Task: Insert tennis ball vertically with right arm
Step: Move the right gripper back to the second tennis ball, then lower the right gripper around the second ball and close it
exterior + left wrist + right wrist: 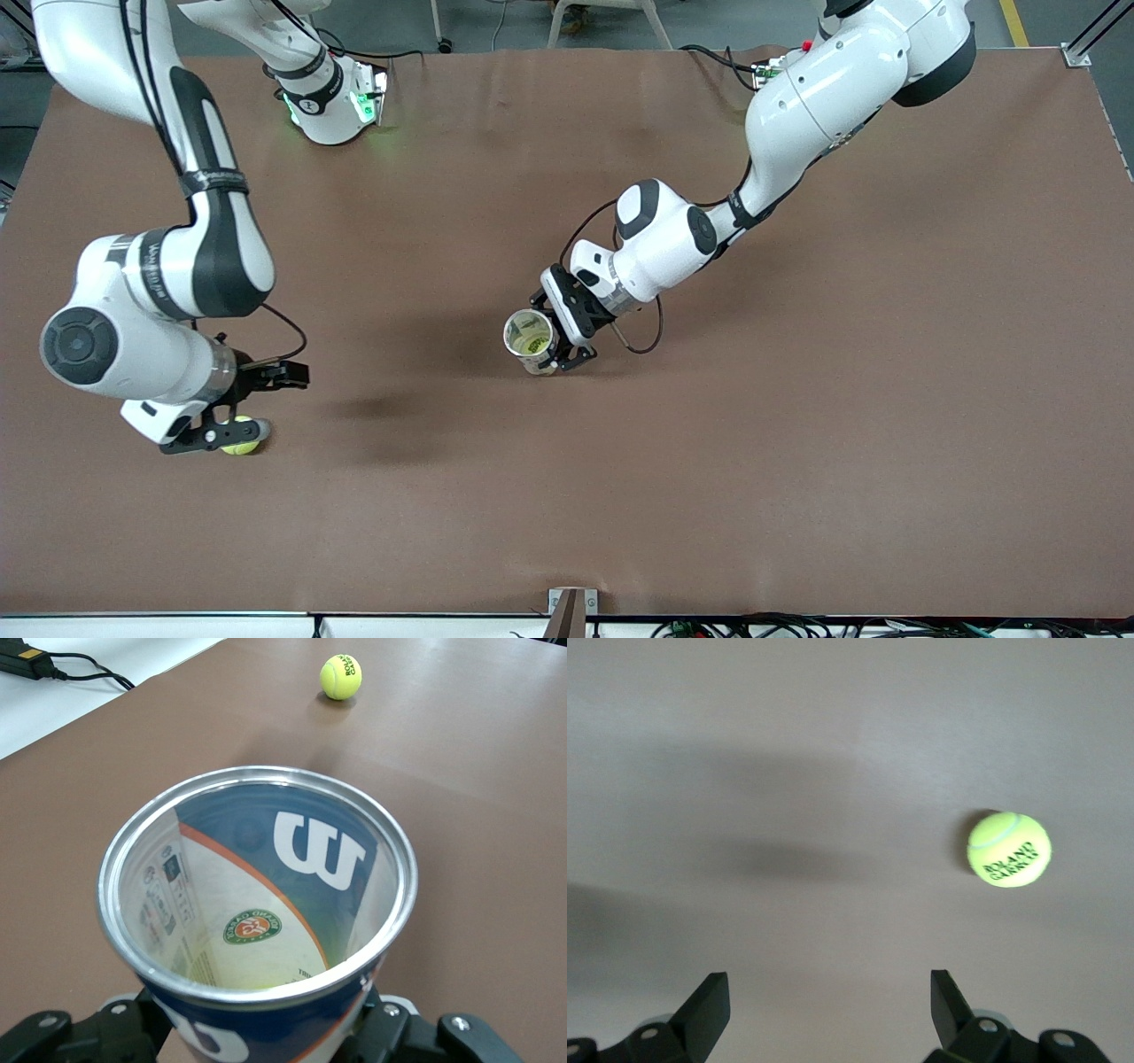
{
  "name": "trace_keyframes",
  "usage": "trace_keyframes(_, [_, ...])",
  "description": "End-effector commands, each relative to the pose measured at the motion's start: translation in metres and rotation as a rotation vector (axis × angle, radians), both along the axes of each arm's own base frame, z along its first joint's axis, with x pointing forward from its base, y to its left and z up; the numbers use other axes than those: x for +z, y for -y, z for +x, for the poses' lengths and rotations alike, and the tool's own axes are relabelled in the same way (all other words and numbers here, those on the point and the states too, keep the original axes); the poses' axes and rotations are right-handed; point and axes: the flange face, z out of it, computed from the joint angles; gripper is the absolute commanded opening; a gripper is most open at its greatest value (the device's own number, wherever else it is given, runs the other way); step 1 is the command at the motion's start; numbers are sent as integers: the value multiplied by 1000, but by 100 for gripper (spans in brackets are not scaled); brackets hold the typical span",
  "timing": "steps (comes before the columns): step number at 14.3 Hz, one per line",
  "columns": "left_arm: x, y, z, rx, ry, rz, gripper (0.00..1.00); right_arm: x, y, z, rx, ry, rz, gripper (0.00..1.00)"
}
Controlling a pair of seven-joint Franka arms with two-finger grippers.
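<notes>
Right tool point(237, 409): fingers wide, nothing held, high over the bench point(797, 443)
Ball point(241, 440): fuzzy yellow sphere on the bench, just beside the right tool
Left tool point(567, 335): clamped on the can point(530, 341)
Can: clear tube, metal rim, mouth unobstructed
Right arm point(168, 275): elbow bent, wrist down

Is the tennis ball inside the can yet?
Not yet. The tennis ball lies on the table, apart from the can held by the left gripper.
</notes>
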Motion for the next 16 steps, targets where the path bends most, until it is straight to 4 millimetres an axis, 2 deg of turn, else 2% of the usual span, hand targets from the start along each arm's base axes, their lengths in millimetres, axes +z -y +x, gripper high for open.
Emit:
trace_keyframes(1, [4, -2, -3, 9, 0, -8, 78, -31, 16, 1, -15, -29, -11, 100])
trace_keyframes(3, [4, -2, -3, 8, 0, -7, 78, -59, 37, 1, -45, -23, -9, 100])
trace_keyframes(5, [5, -2, -2, 9, 0, -9, 78, -75, 44, 1, -43, -25, -11, 100])
trace_keyframes(8, [5, -3, -2, 10, 0, -8, 78, -77, 52, 5, 37, 0, -21, 100])
trace_keyframes(10, [5, -2, -2, 9, 0, -9, 79, -87, 84, 11, 89, 34, -30, 100])
trace_keyframes(11, [4, -3, -2, 9, 0, -7, 79, -90, 93, 12, 105, 41, -28, 100])
trace_keyframes(13, [4, -3, -2, 9, 0, -7, 80, -88, 102, 16, 117, 71, -36, 100])
trace_keyframes(16, [3, -2, -3, 8, -2, -7, 80, -102, 118, 25, 138, 147, -65, 100])
